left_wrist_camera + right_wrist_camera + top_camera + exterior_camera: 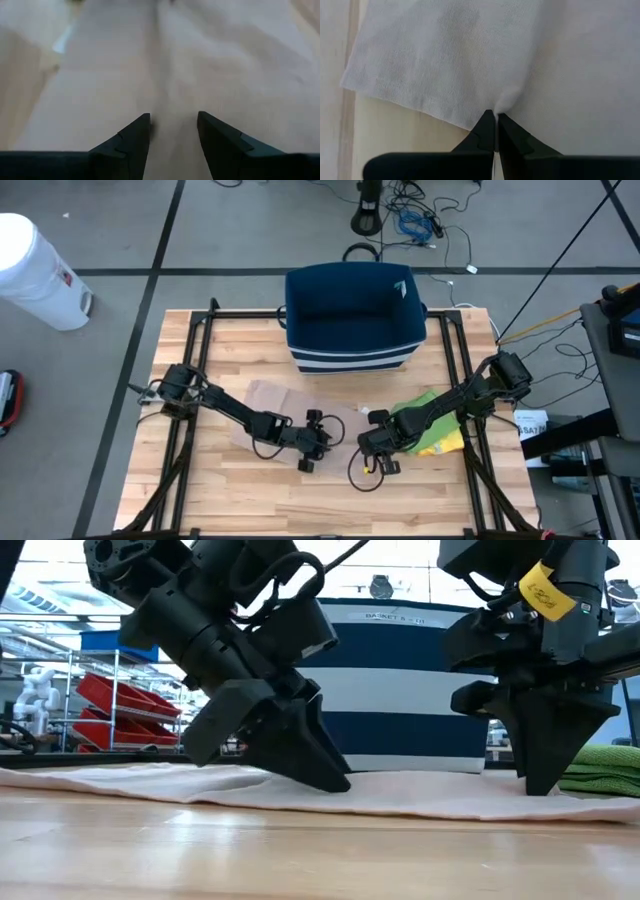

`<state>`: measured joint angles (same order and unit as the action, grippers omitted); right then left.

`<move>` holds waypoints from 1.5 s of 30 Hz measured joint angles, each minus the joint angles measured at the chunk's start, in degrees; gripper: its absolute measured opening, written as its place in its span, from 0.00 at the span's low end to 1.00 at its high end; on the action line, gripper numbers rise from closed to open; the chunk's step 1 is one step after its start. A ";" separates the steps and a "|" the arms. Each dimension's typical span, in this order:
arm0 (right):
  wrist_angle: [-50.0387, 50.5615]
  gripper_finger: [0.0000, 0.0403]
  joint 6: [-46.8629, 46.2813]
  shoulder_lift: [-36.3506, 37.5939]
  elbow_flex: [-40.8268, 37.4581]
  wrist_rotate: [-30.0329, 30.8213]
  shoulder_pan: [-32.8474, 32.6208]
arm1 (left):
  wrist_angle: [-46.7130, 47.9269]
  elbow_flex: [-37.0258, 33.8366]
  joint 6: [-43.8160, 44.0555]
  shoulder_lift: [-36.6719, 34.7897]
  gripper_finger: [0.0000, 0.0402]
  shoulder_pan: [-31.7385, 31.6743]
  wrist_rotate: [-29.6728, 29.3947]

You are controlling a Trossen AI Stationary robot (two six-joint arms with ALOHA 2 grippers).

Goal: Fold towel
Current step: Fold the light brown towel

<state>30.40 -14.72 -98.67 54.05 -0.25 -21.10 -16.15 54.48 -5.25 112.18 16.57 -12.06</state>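
Observation:
A pale beige towel [272, 398] lies spread flat on the wooden table; in the low view it runs as a thin layer [420, 795] across the width. My left gripper [318, 442] stands open over the towel's near part, slanting down, its two fingers apart above the cloth [172, 120]. My right gripper [376, 452] points steeply down at the towel's right end and is shut on the towel [496, 116]. My left gripper comes slanting down from the table's left, and its lower fingertip [338, 784] meets the towel's top surface. The fingers are apart and nothing is pinched between them. The cloth stays flat on the table there. My right gripper pinches the towel's edge [505, 102] between its two shut fingertips, coming from above and pointing down. The cloth puckers into a small ridge right at the tips. The rest of the towel lies flat on the table.
A navy basket with white stripes [355, 320] stands at the far middle of the table. Folded green cloths [432, 430] lie by the right gripper, also showing at the low view's right edge [605, 768]. Black frame rails [190, 360] run along the table's sides.

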 joint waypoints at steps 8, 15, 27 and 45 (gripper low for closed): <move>0.23 0.00 0.66 0.06 -0.03 -1.36 0.05 | 1.48 0.07 0.30 0.00 0.43 0.06 0.23; 0.46 0.01 1.08 1.59 -0.18 -1.95 0.00 | 1.00 0.07 0.19 -0.02 0.43 0.06 0.52; -3.34 0.36 1.44 8.34 -0.18 -1.16 -2.12 | 4.95 5.81 -3.43 -0.51 0.43 0.75 0.68; -16.73 0.42 3.58 -2.88 -0.12 -2.89 -10.19 | 3.45 6.16 -2.76 1.59 0.43 -3.91 6.61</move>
<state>13.67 -11.14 -101.55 53.93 -3.14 -31.29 -12.70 60.64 -8.02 113.77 12.66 -5.45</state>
